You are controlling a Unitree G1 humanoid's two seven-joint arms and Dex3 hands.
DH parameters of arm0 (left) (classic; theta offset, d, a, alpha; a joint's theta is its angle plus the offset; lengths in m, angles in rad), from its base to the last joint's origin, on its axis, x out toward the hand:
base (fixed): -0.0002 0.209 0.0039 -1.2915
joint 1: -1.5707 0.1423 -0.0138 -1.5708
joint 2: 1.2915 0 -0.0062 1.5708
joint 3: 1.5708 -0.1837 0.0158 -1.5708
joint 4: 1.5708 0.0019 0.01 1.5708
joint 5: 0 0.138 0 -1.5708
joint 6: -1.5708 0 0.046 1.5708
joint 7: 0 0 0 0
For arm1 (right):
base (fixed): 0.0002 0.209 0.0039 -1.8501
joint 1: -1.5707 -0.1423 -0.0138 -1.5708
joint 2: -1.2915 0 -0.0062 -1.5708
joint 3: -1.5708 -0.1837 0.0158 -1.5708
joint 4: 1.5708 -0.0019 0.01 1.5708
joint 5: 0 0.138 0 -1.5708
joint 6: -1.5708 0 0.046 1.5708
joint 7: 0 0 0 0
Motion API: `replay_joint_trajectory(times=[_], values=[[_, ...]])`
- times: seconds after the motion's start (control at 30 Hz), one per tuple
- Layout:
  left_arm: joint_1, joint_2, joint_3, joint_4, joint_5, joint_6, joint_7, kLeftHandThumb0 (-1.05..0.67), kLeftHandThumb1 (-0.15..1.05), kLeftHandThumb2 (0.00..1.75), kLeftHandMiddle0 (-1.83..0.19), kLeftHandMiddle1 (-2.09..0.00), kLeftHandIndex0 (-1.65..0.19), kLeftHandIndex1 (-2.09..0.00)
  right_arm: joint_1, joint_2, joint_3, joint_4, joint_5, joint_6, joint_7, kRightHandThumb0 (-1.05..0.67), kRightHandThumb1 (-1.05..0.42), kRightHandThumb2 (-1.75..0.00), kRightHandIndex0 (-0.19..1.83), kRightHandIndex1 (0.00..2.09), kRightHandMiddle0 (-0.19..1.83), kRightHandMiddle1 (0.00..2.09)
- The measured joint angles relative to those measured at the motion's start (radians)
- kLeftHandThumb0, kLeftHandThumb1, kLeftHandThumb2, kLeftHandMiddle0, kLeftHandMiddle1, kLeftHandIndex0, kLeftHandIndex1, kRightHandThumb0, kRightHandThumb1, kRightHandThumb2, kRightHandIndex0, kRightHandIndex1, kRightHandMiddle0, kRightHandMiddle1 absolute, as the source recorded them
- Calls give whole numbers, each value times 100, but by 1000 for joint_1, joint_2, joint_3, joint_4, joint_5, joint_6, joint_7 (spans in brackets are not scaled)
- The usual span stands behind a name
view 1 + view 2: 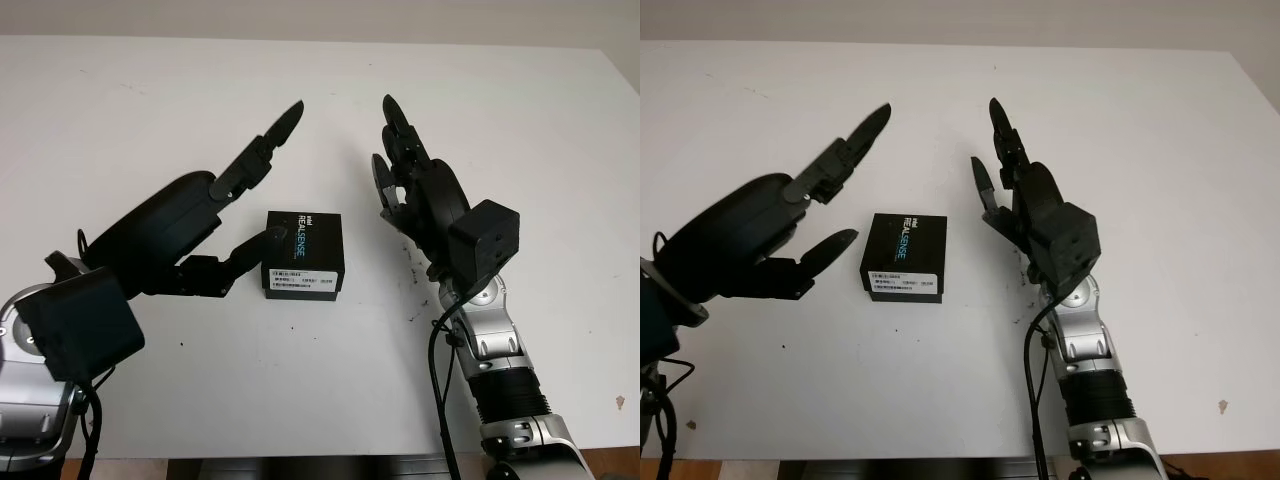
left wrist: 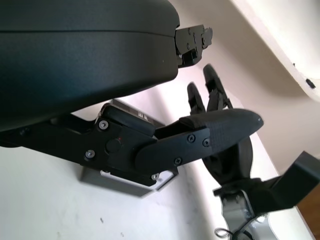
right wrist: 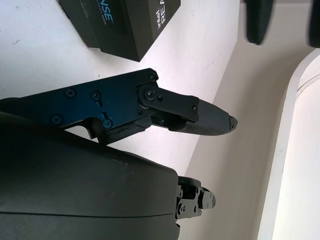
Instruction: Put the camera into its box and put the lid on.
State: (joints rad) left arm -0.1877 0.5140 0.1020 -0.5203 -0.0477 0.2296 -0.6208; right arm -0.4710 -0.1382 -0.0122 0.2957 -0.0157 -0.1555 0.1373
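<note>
Table (image 1: 560, 120): white, carries one black box near its middle, nearer the front edge than the back.
Left robot hand (image 1: 225, 215): open, holds nothing; raised on the box's left side, lower finger well above the box's height, not touching it.
Right robot hand (image 1: 405, 175): open, holds nothing; upright on the box's right side, clear of it.
Box (image 1: 303, 255): lid appears seated, printed face up, label strip on the front wall. Camera presumably inside; cannot confirm.
Step, judged: closing done or being checked. If pressing home, push down evenly on the lid top, both sides steadied, so the box doesn't skid toward the front edge.
</note>
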Motion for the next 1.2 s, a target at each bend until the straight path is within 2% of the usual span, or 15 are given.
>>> replay_joint_trajectory(times=[0.27,0.47,0.6,0.7,0.97,1.2], values=[[1,-136,-2,66,-253,113,39,-88,105,73,19,0,19,0,1,-1,-6,-1,3,0,6,-62,-105,-64,-6,5,-5,5],[0,-200,-24,87,-358,162,71,-88,105,73,19,0,19,0,6,-1,-6,-2,6,0,3,-62,-105,-63,-5,5,-3,5],[-1,-173,-61,83,-325,179,88,-89,105,80,19,0,19,0,6,-1,-6,-2,2,0,-2,-63,-105,-63,-5,6,-3,6],[-3,-133,-77,72,-319,229,86,-91,105,79,19,0,19,0,7,-1,-6,-2,0,0,-6,-64,-105,-63,-5,5,-3,5],[-18,-111,-43,57,-461,377,73,-88,105,81,19,0,19,0,13,-1,-6,-12,-2,0,-12,-63,-105,-64,-5,5,-4,5],[-43,-46,-40,21,-495,522,92,-86,105,80,19,0,19,0,27,0,-5,-37,-2,7,-14,-64,-105,-63,-6,5,-4,5]])
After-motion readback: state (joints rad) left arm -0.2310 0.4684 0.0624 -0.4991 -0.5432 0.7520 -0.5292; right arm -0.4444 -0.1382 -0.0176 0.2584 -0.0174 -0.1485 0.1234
